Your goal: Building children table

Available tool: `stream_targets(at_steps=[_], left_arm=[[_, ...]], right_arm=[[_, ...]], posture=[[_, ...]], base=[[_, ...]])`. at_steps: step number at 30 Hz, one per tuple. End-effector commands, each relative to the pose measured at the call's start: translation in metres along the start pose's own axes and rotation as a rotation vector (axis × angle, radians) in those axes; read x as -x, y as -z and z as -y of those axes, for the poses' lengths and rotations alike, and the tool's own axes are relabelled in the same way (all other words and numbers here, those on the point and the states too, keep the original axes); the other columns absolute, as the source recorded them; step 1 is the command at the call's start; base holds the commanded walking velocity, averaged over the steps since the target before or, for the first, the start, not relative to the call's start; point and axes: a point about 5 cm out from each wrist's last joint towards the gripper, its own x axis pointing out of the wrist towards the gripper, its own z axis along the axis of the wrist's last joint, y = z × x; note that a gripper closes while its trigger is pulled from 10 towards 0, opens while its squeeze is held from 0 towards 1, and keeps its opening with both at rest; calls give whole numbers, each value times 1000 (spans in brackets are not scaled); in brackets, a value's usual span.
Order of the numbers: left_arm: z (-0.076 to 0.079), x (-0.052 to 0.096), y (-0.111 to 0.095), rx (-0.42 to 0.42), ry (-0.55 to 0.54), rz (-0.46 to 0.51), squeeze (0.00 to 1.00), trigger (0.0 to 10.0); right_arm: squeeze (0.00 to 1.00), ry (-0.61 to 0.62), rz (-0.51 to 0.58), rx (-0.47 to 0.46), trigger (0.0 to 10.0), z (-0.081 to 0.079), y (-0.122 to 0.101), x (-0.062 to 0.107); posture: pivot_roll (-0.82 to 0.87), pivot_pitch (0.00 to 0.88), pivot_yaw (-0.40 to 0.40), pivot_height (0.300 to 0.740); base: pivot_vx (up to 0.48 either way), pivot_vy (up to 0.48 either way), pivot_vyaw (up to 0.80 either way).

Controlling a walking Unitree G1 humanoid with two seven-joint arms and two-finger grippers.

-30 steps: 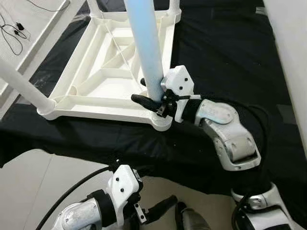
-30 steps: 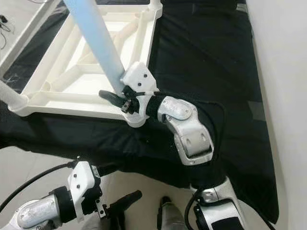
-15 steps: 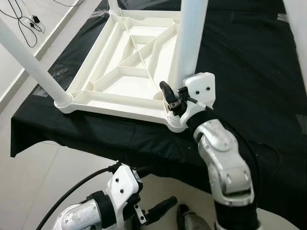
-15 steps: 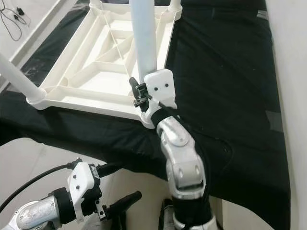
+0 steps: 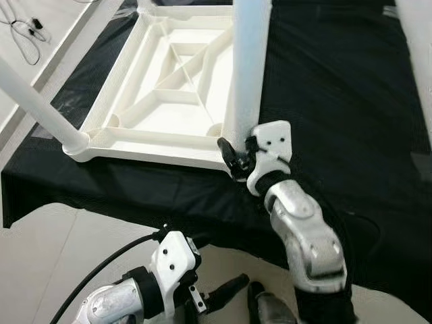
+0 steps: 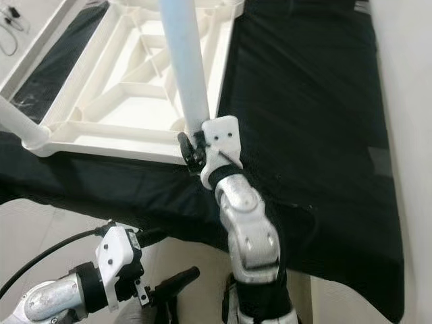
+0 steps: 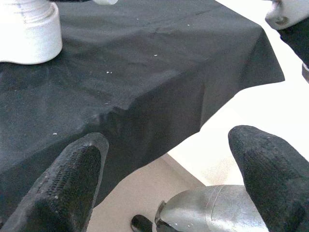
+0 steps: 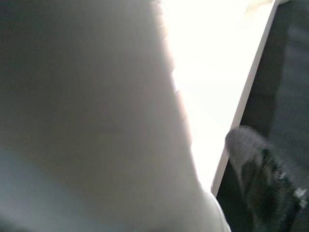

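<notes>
Right gripper (image 5: 233, 156) open around white table leg (image 5: 247, 74) at inverted tabletop (image 5: 145, 138) corner, on black cloth (image 5: 337, 101). Left gripper (image 7: 169, 179) spread wide, low beside cloth edge.

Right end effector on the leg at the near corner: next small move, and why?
Probably close the grip and twist or press the table leg further into its corner socket. The right end effector is open around the leg just above the upturned tabletop, and the leg stands slightly tilted. The left end effector hangs open beside the black cloth.
</notes>
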Motion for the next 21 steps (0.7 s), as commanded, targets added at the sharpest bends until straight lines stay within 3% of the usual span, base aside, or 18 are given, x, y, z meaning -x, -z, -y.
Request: stream_targets(at_steps=[1,4,5,6,7,10,11,12,21], left_arm=[[2,1,5,15,-1,-17,0,10000],[1,0,6,14,-1,-17,0,10000],[1,-1,6,13,-2,-15,0,10000],[1,-2,6,8,-6,-12,0,10000],[1,-2,6,8,-6,-12,0,10000],[0,-4,6,-3,-9,-8,0,10000],[0,-4,6,-3,-9,-8,0,10000],[0,-5,6,-15,-12,-6,0,10000],[-1,-6,6,-39,-16,-5,0,10000]], right_arm=[[1000,-32,40,-1,10000,7,-7,-2],[1000,-97,60,14,10000,10,-14,-5],[1000,-172,64,41,10000,14,-19,-8],[0,-364,50,87,10000,21,-27,-11],[0,-364,50,87,10000,21,-27,-11],[0,-577,49,141,10000,24,-31,-9],[0,-577,49,141,10000,24,-31,-9],[0,-700,50,178,10000,25,-34,-8],[0,-814,47,207,10000,30,-38,-15]], posture=[[11,386,73,740],[10,380,70,740],[9,376,68,740],[10,367,62,740],[10,367,62,740],[17,352,55,740],[17,352,55,740],[21,339,51,740],[27,312,46,740]], base=[[0,0,0],[0,0,0],[0,0,0],[0,0,0],[0,0,0],[0,0,0],[0,0,0],[0,0,0],[0,0,0]])
